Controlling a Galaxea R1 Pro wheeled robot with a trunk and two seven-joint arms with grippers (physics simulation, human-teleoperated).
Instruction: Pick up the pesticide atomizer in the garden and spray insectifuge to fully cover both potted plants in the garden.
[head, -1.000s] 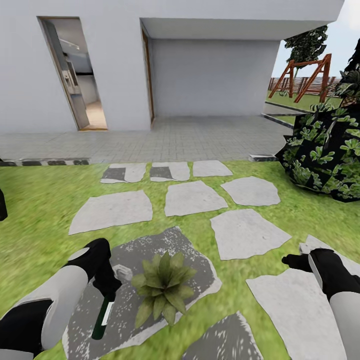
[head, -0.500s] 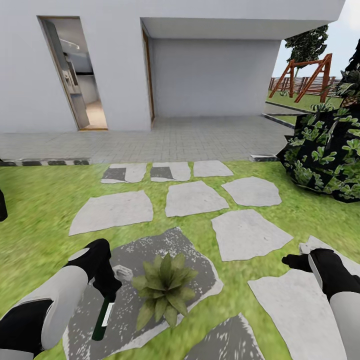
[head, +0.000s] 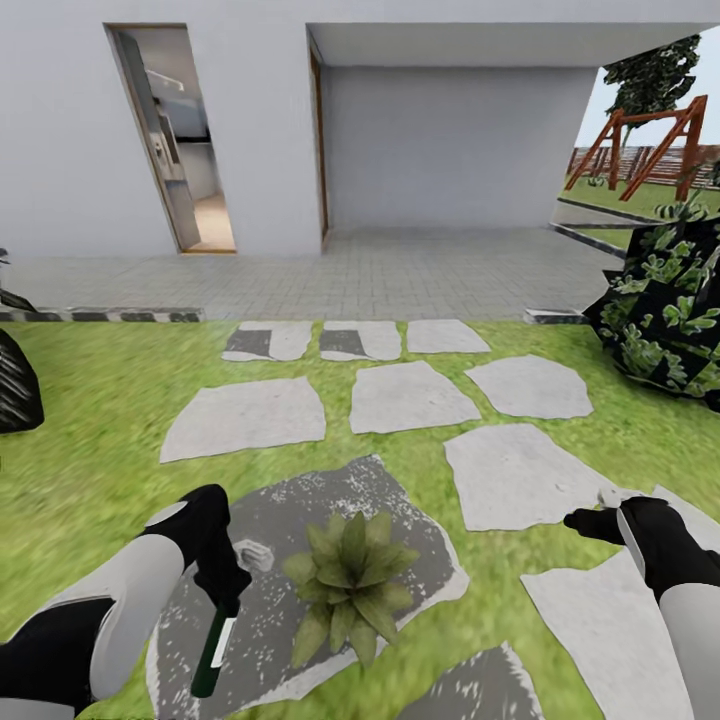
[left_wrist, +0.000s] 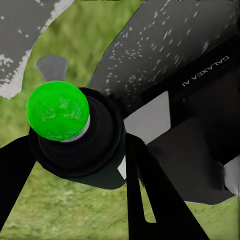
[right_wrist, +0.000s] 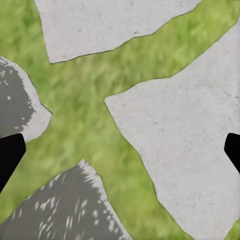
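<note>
From the head view, the left hand (head: 222, 590) reaches down over a dark mottled stone (head: 300, 520) in the lawn (head: 90, 420), its fingers closed round a slim black bottle (head: 213, 650) with a white label that points down and slightly towards the robot. Just beside it, on the same stone, sits one potted plant (head: 350, 583), a low rosette of pointed green leaves; bottle and leaves are near but apart. The right hand (head: 590, 520) is held out level over pale stepping stones (head: 515, 475), well away from the plant. Beyond lie a paved terrace, a white house (head: 440, 130) with an open doorway (head: 185, 150), a dark leafy bush (head: 670, 310) and a wooden swing frame (head: 650, 140).

The left wrist view adds the top of the bottle: a bright green dot (left_wrist: 57, 111) on the black cap, with the dark fingers (left_wrist: 150, 195) pressed against the bottle's sides, grass and mottled stone below.

The right wrist view looks straight down on grass (right_wrist: 85, 95), pale stones (right_wrist: 185, 150) and a dark stone corner (right_wrist: 55, 210). The two black fingertips (right_wrist: 9, 155) sit at opposite edges, spread wide, with nothing between them.
</note>
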